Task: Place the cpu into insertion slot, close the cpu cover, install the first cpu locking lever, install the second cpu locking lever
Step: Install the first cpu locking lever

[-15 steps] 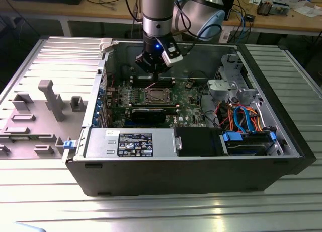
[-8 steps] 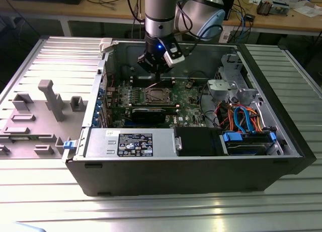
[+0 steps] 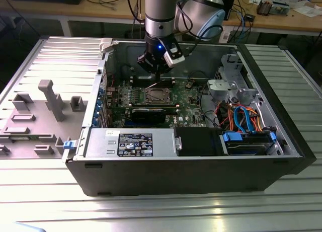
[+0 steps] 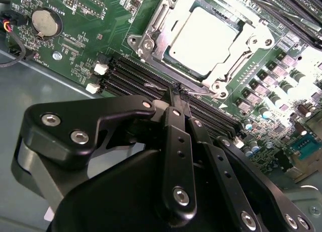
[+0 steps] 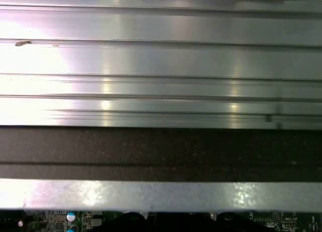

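Observation:
The cpu (image 4: 204, 33), a silvery square chip, lies flat in the insertion slot (image 4: 135, 42) on the green board. The cpu cover (image 4: 157, 36), a thin metal frame, lies down around it. My gripper (image 4: 177, 92) has its black fingers (image 4: 176, 126) pressed together, so it is shut. Its tips sit at a thin wire locking lever (image 4: 204, 92) that runs along the socket's edge beside the memory slots. I cannot tell whether the wire is pinched between them. In the exterior view the gripper (image 3: 157, 77) hangs just behind the socket (image 3: 157, 95) inside the open case.
Long black memory slots (image 4: 128, 73) flank the socket, and a coin battery (image 4: 46, 21) sits nearby. A black graphics card (image 3: 148, 113), power supply (image 3: 131, 141), and drive cage with cables (image 3: 241, 116) crowd the case. Grey fixtures (image 3: 50, 101) stand at the exterior view's left.

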{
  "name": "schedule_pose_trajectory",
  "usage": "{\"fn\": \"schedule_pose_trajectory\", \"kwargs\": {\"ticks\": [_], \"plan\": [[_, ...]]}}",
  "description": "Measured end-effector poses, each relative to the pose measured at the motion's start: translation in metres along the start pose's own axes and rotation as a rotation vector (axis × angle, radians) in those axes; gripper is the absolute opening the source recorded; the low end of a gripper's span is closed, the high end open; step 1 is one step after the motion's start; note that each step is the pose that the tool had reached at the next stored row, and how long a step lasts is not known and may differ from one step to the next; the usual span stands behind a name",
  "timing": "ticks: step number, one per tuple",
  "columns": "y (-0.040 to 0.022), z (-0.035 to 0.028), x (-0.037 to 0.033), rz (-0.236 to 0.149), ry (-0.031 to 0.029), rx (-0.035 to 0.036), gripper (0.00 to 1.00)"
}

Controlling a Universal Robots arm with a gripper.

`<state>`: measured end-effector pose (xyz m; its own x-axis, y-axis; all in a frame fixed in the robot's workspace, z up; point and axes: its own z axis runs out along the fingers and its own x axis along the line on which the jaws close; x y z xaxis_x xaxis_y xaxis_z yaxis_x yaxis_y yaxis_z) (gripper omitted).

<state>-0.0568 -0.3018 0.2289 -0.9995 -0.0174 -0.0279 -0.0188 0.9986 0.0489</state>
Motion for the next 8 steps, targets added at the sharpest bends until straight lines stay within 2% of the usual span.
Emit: {"fn": "schedule_pose_trajectory", "kwargs": {"ticks": [8], "plan": [[-0.0001,0.0009,-0.0039,0.000,0.0000,0.0000,0.11]]}}
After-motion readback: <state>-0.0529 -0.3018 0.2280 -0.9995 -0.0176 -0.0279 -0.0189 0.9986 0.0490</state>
